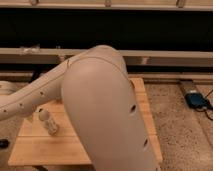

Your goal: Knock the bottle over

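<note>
The bottle (48, 122) is small and whitish with a pale round cap. It stands on the left part of the wooden table (45, 147), leaning slightly. My big white arm (105, 110) fills the middle of the view. Its forearm (25, 102) runs down to the left, just above and left of the bottle. My gripper is out of view beyond the left edge. No cup shows.
A long low ledge (165, 56) runs behind the table under a dark wall. A blue object (196, 99) lies on the speckled floor to the right. A small dark thing (3, 143) sits at the left edge by the table.
</note>
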### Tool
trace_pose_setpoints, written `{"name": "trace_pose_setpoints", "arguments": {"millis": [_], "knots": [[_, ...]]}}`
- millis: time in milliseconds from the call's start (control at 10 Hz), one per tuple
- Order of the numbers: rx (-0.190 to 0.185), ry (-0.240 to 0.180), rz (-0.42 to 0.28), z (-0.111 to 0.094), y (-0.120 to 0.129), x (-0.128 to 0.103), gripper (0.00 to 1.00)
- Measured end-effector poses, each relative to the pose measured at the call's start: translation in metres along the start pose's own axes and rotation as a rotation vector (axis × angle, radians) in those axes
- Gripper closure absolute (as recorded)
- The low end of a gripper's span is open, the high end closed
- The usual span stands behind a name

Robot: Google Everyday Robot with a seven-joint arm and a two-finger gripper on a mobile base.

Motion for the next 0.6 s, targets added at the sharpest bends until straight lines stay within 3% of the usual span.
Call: {"name": "trace_pose_setpoints", "arguments": {"millis": [600], "knots": [[0.035, 0.085, 0.104, 0.033, -0.069, 0.015, 0.2]]}}
